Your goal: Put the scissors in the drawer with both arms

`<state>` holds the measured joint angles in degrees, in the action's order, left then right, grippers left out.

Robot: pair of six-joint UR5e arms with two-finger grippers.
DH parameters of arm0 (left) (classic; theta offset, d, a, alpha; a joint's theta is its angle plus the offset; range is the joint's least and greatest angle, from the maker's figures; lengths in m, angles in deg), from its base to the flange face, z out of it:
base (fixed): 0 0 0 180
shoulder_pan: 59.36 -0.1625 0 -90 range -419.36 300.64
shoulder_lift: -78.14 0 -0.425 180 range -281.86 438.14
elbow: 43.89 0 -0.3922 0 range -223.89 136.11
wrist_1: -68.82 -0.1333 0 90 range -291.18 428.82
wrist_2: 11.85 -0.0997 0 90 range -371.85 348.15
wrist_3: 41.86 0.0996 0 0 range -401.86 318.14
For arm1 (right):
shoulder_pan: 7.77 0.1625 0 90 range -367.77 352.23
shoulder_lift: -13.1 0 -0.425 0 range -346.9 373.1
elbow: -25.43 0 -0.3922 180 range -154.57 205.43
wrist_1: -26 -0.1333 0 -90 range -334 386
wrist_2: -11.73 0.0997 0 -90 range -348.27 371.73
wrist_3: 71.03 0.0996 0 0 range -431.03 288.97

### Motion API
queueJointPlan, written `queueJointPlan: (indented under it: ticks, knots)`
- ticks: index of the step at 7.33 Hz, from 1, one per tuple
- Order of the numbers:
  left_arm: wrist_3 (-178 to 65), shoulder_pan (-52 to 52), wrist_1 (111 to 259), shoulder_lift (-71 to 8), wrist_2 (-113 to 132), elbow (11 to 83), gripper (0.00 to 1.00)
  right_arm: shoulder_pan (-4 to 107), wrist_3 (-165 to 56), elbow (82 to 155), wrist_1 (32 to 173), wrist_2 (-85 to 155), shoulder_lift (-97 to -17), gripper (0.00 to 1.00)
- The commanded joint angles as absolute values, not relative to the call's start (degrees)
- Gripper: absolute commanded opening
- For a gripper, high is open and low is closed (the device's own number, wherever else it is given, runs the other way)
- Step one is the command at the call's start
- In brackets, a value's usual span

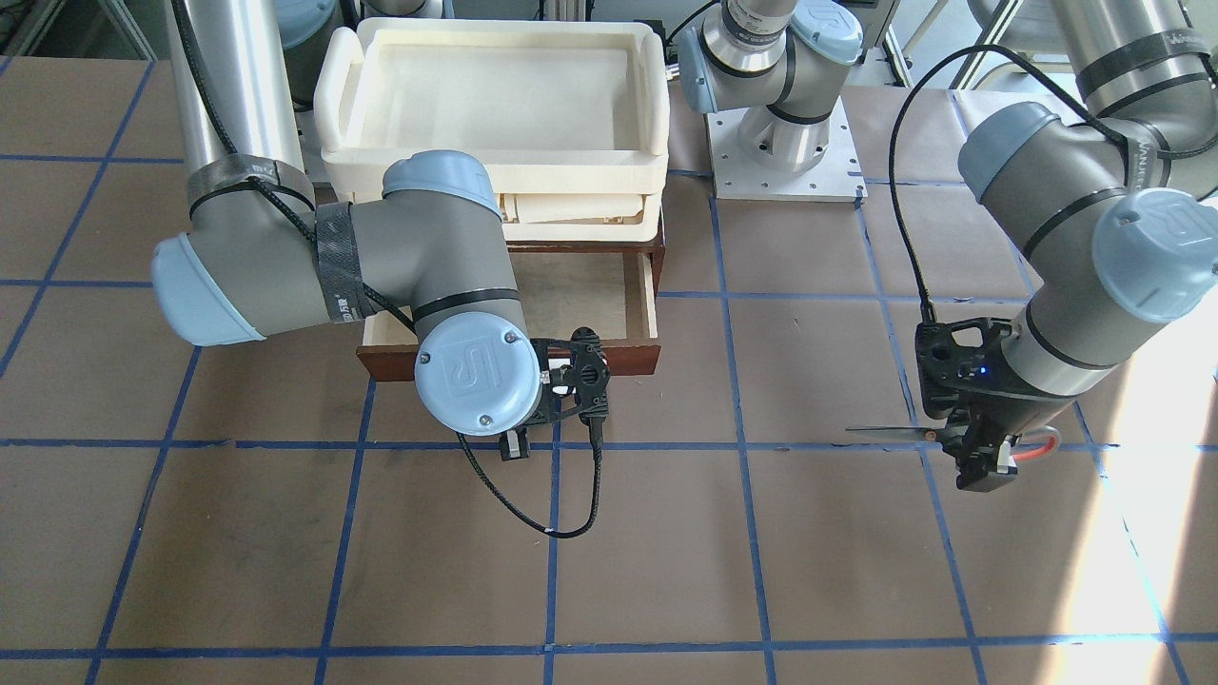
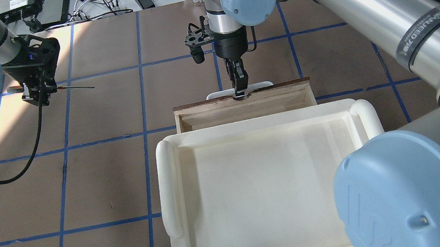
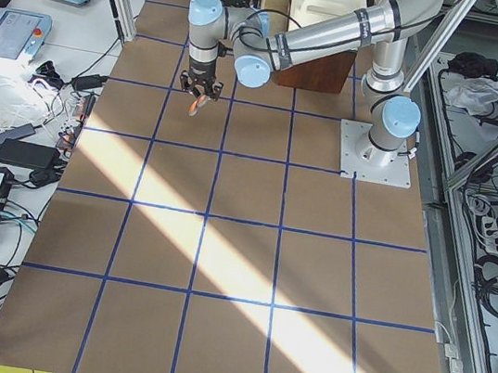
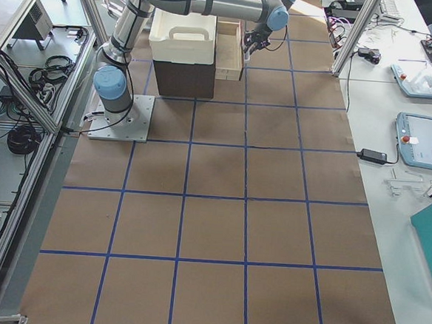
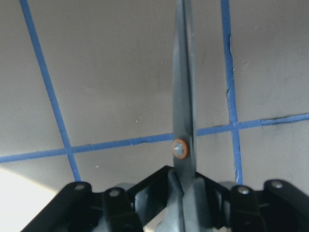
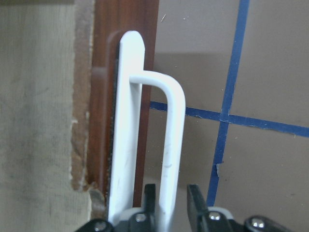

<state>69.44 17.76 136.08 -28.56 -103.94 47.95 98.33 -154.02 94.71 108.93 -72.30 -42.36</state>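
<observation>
- One left gripper [image 2: 40,98]: fingers pinched on the scissors [image 5: 182,96] just behind the pivot, holding them in the air.
- One pair of scissors: slim silver blades shut together, orange-ringed rivet, blades projecting straight out past the fingertips. The orange-red loop lining shows on the gripper's far side.
- One right gripper [image 2: 240,90]: fingers loosely on either side of the white bar handle [image 6: 174,145].
- One drawer [image 2: 201,117]: pulled open, dark red-brown front directly under the right fingertips, pale wood interior beyond them, running beneath the cream tray [image 2: 168,184].
</observation>
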Motion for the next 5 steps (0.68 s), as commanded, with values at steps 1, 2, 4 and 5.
queueJointPlan:
  ticks: [1, 2, 4, 5]
  knots:
    - [67.21, 21.22, 137.11, -27.16, -103.87, 47.95, 0.0, 98.31, -154.35, 94.42, 110.72, -72.29, -42.01, 0.33]
    - [65.99, 22.45, 137.37, -26.72, -103.87, 47.95, 0.0, 98.31, -154.35, 94.42, 111.59, -72.29, -41.92, 0.33]
    - [64.58, 24.83, 139.03, -25.58, -103.79, 48.04, 0.0, 98.22, -154.35, 94.42, 112.91, -72.2, -41.92, 0.33]
    - [64.49, 25.79, 139.13, -25.14, -103.79, 48.04, 0.0, 98.22, -154.35, 94.42, 113.01, -72.2, -41.92, 0.33]
